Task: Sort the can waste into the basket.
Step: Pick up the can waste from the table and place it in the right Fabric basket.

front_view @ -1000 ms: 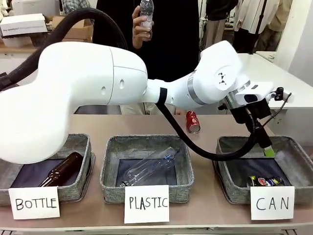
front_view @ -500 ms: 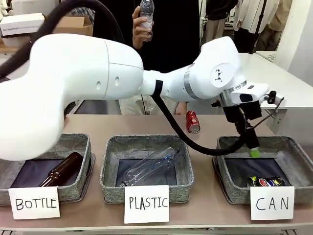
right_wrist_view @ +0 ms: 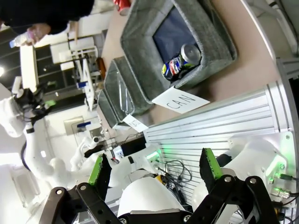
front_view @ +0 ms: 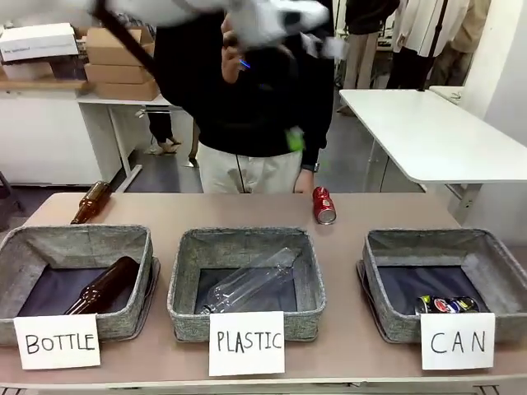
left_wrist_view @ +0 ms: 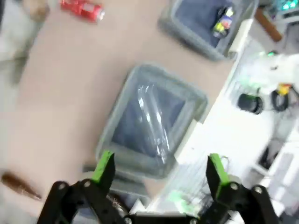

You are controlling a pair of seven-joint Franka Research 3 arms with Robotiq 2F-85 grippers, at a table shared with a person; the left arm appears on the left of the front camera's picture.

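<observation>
Left tool (left_wrist_view: 160, 159) has swung up off the basket (front_view: 428, 238), jaws apart and empty; right tool (right_wrist_view: 154, 161) apart too.

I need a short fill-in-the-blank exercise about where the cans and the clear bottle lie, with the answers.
The ___ can lies on the table, outside every basket.
The dark can lies in the basket whose card reads ___.
The clear plastic bottle lies in the middle basket, whose card reads ___.
Missing words: red; CAN; PLASTIC.
</observation>
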